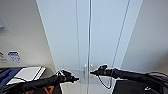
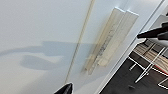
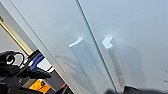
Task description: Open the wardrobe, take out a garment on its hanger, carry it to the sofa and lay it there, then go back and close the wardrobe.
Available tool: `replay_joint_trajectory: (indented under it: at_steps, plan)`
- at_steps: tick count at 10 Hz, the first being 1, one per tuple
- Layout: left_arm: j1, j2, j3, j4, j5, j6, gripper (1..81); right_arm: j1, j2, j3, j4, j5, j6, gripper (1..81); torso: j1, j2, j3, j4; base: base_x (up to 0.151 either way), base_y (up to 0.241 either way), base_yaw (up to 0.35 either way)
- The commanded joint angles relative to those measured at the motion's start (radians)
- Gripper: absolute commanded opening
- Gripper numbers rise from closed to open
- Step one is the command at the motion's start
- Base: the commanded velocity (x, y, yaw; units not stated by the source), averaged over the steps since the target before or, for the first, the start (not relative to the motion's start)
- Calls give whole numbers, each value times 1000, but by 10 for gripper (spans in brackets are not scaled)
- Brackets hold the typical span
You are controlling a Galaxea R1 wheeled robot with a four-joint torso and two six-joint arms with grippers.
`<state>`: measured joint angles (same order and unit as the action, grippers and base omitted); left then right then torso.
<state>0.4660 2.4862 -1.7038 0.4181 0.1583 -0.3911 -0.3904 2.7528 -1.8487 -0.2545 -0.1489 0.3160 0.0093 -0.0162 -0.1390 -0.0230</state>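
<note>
Presently I logged the wardrobe directly ahead of both claws, doors shut, its two handles side by side at the centre seam. My left gripper hung just below and left of the handles and my right gripper sat level with them, its tip just beside the right-hand handle; contact unclear. For either claw, I could not tell whether the fingers were spread or pressed together.

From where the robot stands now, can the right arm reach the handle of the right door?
Probably yes. The right gripper hangs just beside the right handle on the shut wardrobe, with nothing between them; the left gripper waits off to the other side.
</note>
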Motion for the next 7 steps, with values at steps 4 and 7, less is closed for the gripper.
replay_joint_trajectory:
  at_steps: [4,7]
  plan:
    - [-175,120,-105,-2,4,1,811,211,49,-124,11,2,3,811,0,0,0,0,0,0,0]
    - [-180,194,-217,-1,9,1,811,213,70,-161,7,2,3,811,0,0,0,0,0,0,0]
